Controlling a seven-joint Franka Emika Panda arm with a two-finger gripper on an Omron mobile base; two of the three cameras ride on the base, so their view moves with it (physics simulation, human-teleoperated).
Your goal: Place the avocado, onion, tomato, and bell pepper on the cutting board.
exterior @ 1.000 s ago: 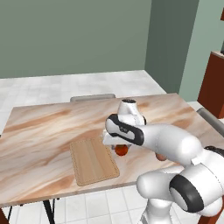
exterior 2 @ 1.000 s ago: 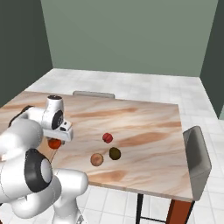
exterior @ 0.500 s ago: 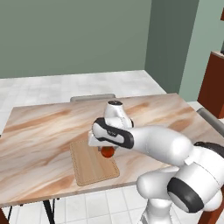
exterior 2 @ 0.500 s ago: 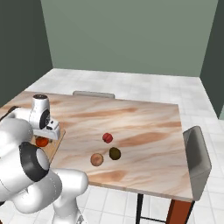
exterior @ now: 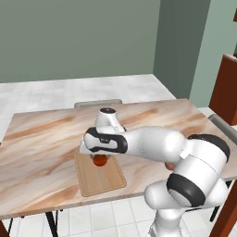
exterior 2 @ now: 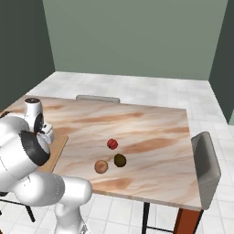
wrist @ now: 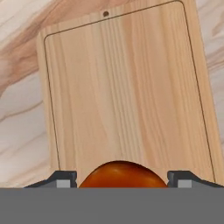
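My gripper [exterior: 98, 160] hangs just above the light wooden cutting board [exterior: 95, 179] and is shut on the orange-red tomato [exterior: 98, 160]. In the hand view the tomato [wrist: 122, 176] sits between the two fingertips [wrist: 65, 179], with the board [wrist: 122, 87] spread out bare beneath it. Over on the right part of the table lie the crimson bell pepper [exterior 2: 112, 144], the tan onion [exterior 2: 101, 166] and the dark avocado [exterior 2: 119, 160], close together and well away from the board [exterior 2: 57, 153].
The marbled table [exterior: 41, 139] carries everything. A grey chair [exterior: 98, 103] stands at its far side and another chair [exterior 2: 205, 160] at its right end. A brown cabinet [exterior: 227, 88] stands at the right.
The arm has swung left with the tomato, from the table beside the board's right edge to over the board. The other three vegetables have not moved.
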